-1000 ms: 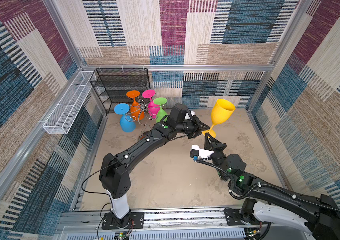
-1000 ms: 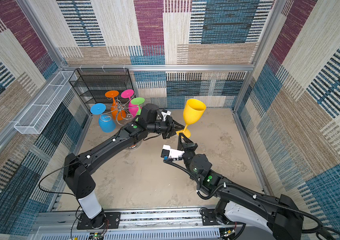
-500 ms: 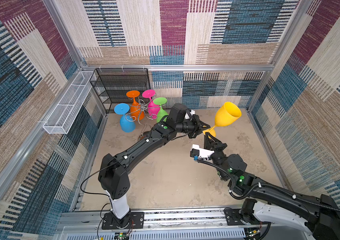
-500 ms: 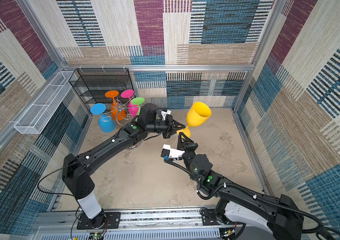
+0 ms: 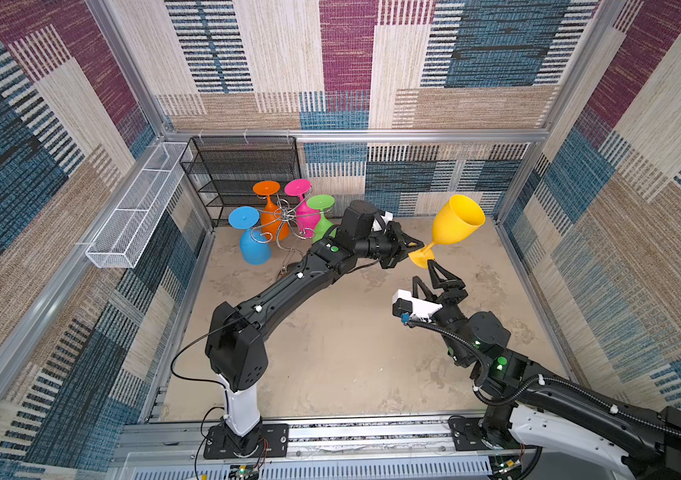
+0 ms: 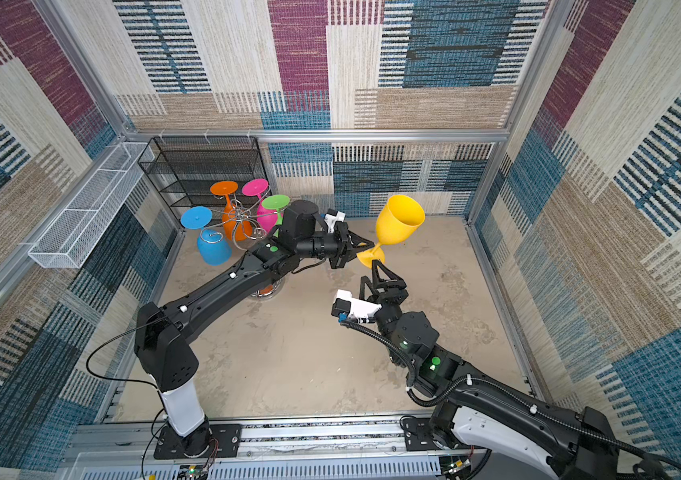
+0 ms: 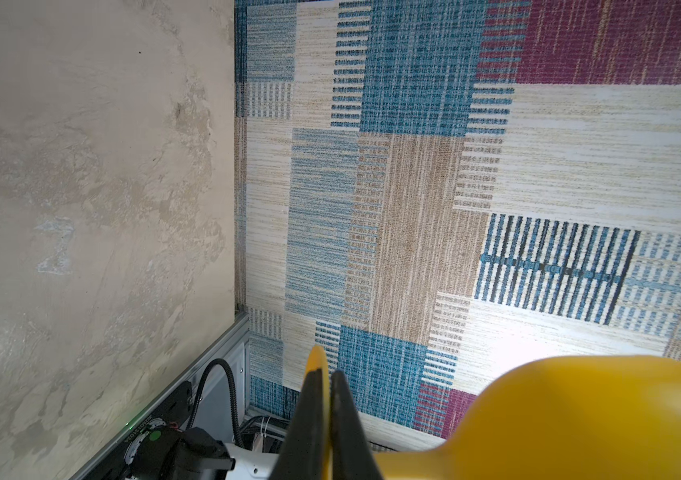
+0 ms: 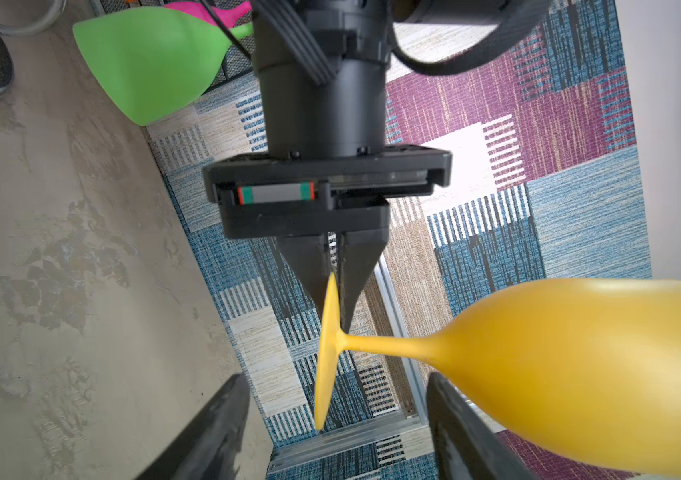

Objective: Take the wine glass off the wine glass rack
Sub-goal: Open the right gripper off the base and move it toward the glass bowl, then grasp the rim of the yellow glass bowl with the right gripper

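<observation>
1. Finds left gripper point(image 5: 411, 249) clenched on the foot rim of the yellow wine glass point(image 5: 457, 224).
2. Finds right gripper point(image 5: 423, 271) newly released, jaws spread either side of that foot, touching nothing.
3. Records glass tilted, airborne, well apart from wine glass rack point(image 5: 287, 216); judges removal done, handover complete.

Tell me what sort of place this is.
Probably a robot test cell, not a home: two robot arms bolted to a metal rail, carpet-covered walls in a metal frame, and a chrome glass rack.
</observation>
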You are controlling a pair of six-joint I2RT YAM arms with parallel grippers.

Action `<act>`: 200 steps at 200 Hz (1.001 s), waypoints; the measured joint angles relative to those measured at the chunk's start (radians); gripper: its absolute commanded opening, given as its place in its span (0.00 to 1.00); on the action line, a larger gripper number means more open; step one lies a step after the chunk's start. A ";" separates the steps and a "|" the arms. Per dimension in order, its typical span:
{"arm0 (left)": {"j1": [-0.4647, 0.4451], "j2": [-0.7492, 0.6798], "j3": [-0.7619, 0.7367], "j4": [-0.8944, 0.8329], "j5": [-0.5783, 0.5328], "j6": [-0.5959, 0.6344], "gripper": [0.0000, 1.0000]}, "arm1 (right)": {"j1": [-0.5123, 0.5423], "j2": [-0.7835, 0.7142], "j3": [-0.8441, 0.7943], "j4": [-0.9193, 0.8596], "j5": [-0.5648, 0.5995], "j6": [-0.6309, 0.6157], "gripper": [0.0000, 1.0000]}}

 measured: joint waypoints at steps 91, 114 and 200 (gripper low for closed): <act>0.016 0.048 -0.011 0.024 0.032 0.026 0.00 | 0.021 -0.010 0.262 -0.233 -0.035 0.256 0.70; 0.016 0.059 -0.021 0.044 0.043 0.030 0.00 | 0.021 -0.004 0.378 -0.307 -0.063 0.388 0.70; 0.016 0.072 -0.067 0.085 0.047 0.063 0.00 | 0.020 0.179 0.839 -0.663 -0.062 1.015 0.71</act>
